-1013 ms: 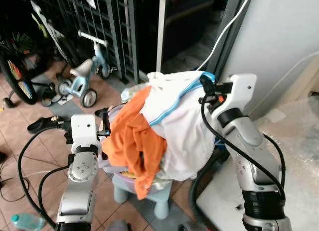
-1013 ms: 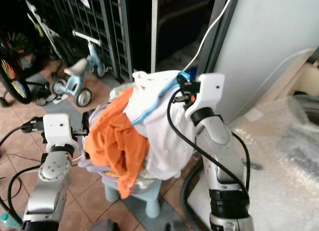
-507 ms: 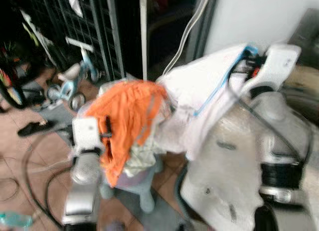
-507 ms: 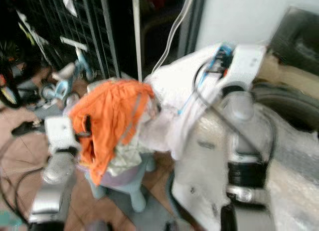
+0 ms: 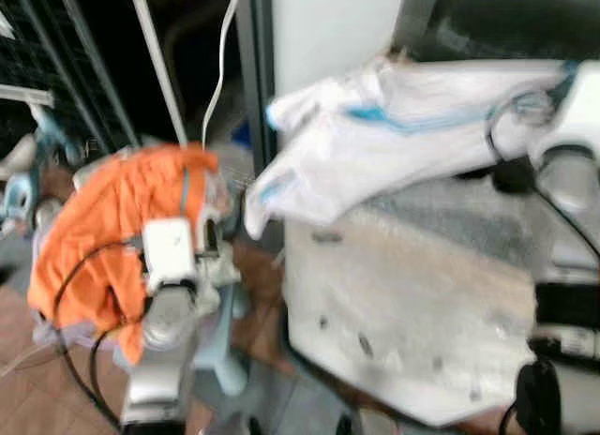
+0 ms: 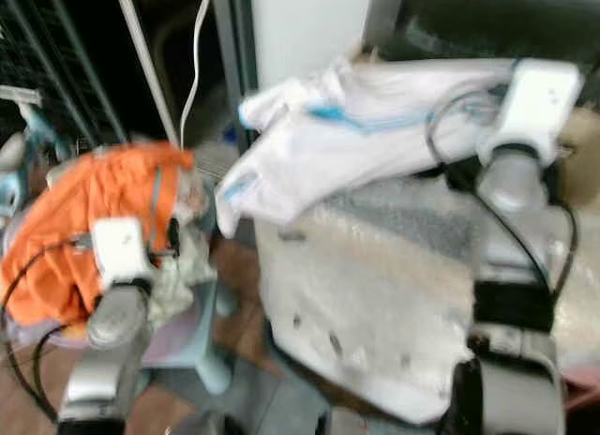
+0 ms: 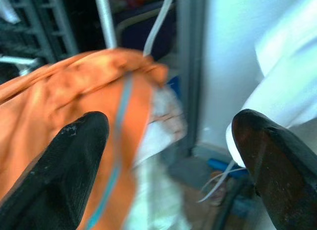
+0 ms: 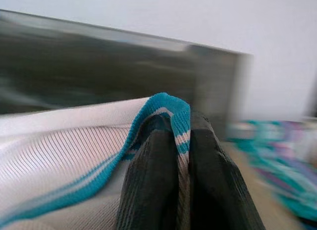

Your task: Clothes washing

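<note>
Right wrist view: right gripper (image 8: 182, 155) pinches the white garment's (image 5: 412, 140) teal-trimmed edge between its fingers

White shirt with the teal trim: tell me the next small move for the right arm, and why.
Probably carry it a little further over the bubble-wrapped washer before letting go. The right gripper is pinched shut on the teal edge of the white shirt, which hangs stretched above the machine's top, its free end still dangling past the machine toward the orange garment. Where the opening lies is too blurred to tell.
</note>
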You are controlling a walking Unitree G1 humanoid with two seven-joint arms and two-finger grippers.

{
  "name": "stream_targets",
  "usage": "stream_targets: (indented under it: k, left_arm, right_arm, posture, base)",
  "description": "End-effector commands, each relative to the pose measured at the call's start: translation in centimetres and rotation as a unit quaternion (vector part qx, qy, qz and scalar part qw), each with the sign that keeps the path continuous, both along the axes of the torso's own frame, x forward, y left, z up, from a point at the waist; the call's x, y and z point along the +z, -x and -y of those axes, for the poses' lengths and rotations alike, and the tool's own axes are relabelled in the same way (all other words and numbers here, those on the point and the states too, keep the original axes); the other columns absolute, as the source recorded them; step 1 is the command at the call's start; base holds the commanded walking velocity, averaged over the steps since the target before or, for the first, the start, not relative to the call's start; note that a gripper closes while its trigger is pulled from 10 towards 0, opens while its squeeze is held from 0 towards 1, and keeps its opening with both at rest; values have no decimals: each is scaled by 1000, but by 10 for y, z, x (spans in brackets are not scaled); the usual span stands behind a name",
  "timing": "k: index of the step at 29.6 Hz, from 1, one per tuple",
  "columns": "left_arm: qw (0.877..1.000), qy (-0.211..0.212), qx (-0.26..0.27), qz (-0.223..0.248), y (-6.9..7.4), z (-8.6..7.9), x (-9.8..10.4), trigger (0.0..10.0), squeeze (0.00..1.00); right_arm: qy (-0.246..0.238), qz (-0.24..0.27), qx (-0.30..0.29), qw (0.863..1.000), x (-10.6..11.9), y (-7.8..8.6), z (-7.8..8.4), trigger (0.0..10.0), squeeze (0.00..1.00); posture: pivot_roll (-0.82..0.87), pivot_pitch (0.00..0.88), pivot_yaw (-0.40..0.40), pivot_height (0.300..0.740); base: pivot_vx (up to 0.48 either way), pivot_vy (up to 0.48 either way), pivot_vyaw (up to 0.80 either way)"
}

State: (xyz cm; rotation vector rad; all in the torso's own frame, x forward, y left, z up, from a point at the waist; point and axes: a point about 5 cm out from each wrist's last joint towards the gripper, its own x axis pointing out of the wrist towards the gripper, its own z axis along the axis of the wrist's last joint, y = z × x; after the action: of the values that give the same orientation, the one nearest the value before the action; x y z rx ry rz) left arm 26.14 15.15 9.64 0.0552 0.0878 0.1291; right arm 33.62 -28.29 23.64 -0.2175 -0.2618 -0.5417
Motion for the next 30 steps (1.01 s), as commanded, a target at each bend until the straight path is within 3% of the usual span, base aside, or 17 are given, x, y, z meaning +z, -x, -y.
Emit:
stream_targets:
  k: [1,7,11,14,20,23,27,30]
  left_arm:
    - [1000,-7,5,7,-1,-6,3,10000,0]
    - [1000,1,4,10,-2,-7,4,10000,0]
    - [1000,11,-5,16,-2,-6,5,10000,0]
    - [1000,13,-6,19,-1,-7,6,10000,0]
    - [1000,17,1,17,-1,-9,6,10000,0]
    - [1000,16,1,18,-2,-9,7,10000,0]
    - [1000,15,2,18,-3,-10,8,10000,0]
    - [1000,13,4,18,-3,-10,9,10000,0]
  right_arm:
    - [17,13,-25,999,8,3,7,10000,0]
    - [3,1,-7,1000,-3,0,3,10000,0]
    - [-24,-17,82,996,-15,-8,-25,10000,0]
    - [-52,-22,171,984,-23,-12,-51,10000,0]
    - [-41,-27,266,963,-27,-12,-78,10000,0]
    - [-27,-19,311,950,-20,-15,-87,10000,0]
    - [-22,-16,331,943,-13,-20,-90,10000,0]
    - [-17,18,351,936,19,-34,-90,10000,0]
  posture:
    - [-62,0,-6,740]
    - [-62,0,-3,740]
    - [-60,0,-3,740]
    - [-60,0,-3,740]
    - [-57,0,-3,740]
    - [-54,0,-2,740]
    - [-55,0,0,740]
    - [-49,0,-4,740]
  base:
    - [0,0,-788]
    - [0,0,-739]
    - [0,0,0]
    - [0,0,0]
    - [0,0,0]
    - [0,0,329]
    - [0,0,544]
    - [0,0,0]
